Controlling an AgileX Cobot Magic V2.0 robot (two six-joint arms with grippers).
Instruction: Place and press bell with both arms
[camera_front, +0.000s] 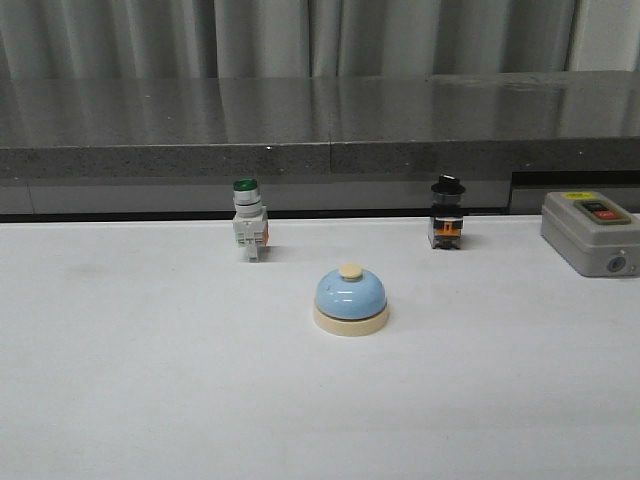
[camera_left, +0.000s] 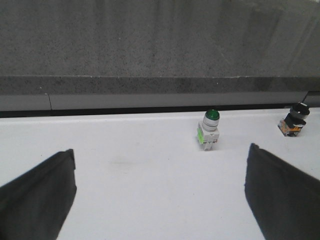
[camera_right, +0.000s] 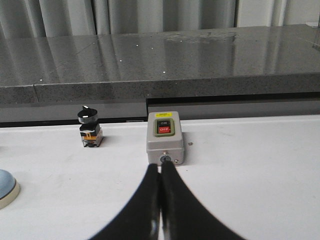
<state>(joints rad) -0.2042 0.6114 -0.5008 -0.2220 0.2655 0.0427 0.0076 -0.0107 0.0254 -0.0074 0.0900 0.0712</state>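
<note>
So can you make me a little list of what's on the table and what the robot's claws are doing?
bell: light-blue bell, middle of the white table, nothing touching it
green button switch: standing behind the bell, to its left
black knob switch: standing behind the bell, to its right
grey box: at the far right, with on/off buttons
left claw: wide open, holding nothing
right claw: shut, holding nothing

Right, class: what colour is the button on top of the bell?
Cream, matching its base; the bell shows best in the front view.
</note>
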